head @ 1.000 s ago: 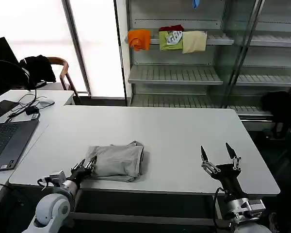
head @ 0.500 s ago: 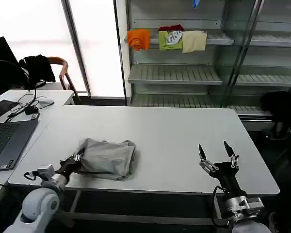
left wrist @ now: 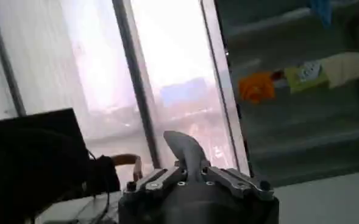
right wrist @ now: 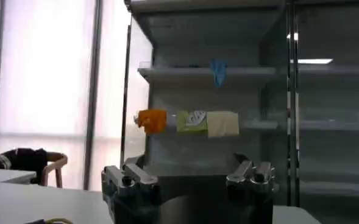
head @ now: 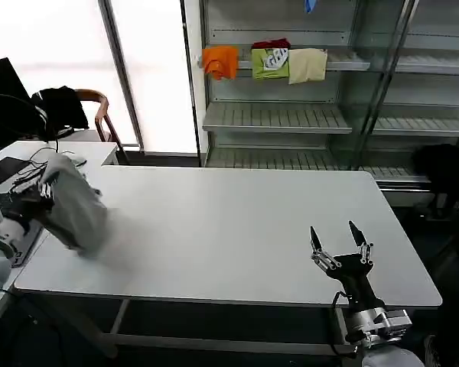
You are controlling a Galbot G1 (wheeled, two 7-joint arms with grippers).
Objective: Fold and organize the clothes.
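Note:
One light grey shirt (head: 78, 210) hangs in a bunched fold over the table's left edge. My left gripper (head: 40, 187) is shut on its upper end, beside the laptop. In the left wrist view a tongue of grey fabric (left wrist: 185, 151) sticks out from between the closed jaws of the left gripper (left wrist: 190, 173). Over the white table (head: 237, 222), near its front right edge, my right gripper (head: 335, 235) stands open with its fingers pointing level, toward the back. The right wrist view shows that gripper (right wrist: 188, 176) with its jaws wide apart and nothing between them.
A laptop (head: 1, 229), cables and a dark monitor (head: 0, 84) sit on the side desk at the left. A chair with a black jacket (head: 60, 107) stands behind it. Shelves at the back hold orange (head: 219, 61), green (head: 269, 63) and cream (head: 307, 66) clothes. A black bag (head: 442, 167) sits at the right.
My left gripper has dragged the folded shirt from the table's front left to the left edge and lifted it. The right gripper has barely shifted.

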